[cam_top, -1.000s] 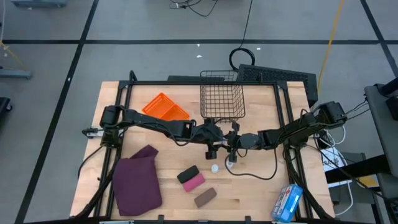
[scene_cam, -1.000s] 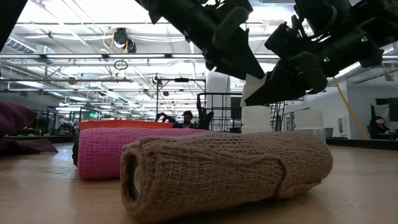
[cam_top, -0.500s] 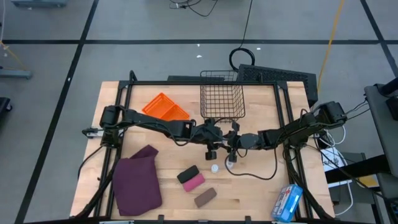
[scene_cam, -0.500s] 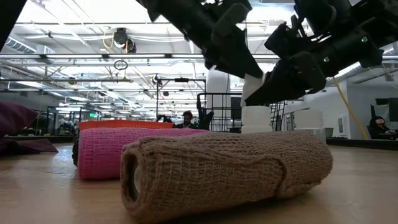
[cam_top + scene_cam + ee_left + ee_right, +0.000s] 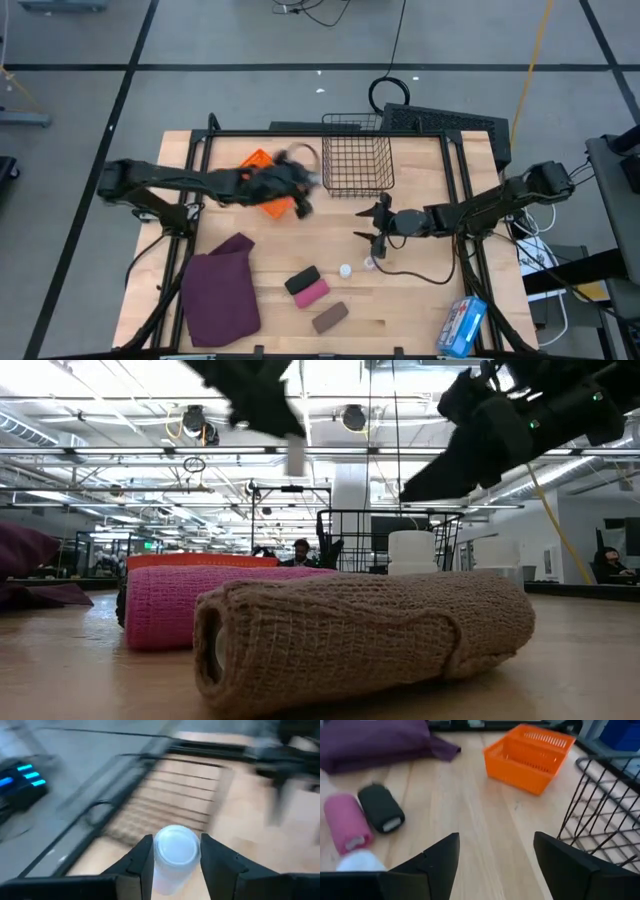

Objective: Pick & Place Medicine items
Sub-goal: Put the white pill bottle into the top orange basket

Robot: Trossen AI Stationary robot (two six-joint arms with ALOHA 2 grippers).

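My left gripper [image 5: 300, 195] hangs blurred over the orange tray [image 5: 255, 160], shut on a small white bottle [image 5: 175, 847]. The low view shows that bottle [image 5: 295, 457] high above the table. My right gripper [image 5: 372, 226] stands open near the table's middle, in front of the wire basket [image 5: 357, 160], with nothing between its fingers [image 5: 437, 862]. Two more white bottles [image 5: 345, 270] [image 5: 368, 263] stand upright on the wood just nearside of it; one of them [image 5: 360, 861] shows in the right wrist view. My left gripper pinches the bottle by its sides [image 5: 156, 865] just below the pale cap [image 5: 176, 844], one finger [image 5: 140, 862] on each side. The bottle is lifted clear of the table and, in the low view, hangs below the fingers.
Black [image 5: 301, 278], pink [image 5: 313, 291] and tan [image 5: 330, 316] bandage rolls lie near the front. A maroon cloth [image 5: 220, 290] lies front left, and a blue-and-white packet [image 5: 463, 325] front right. In the low view the tan roll [image 5: 360, 640] fills the foreground.
The two grippers stood tip to tip at the table's middle with a bottle between them. My left gripper has gone up and toward the table's left and far edges, over the orange tray, carrying that bottle. My right gripper has opened and risen slightly.
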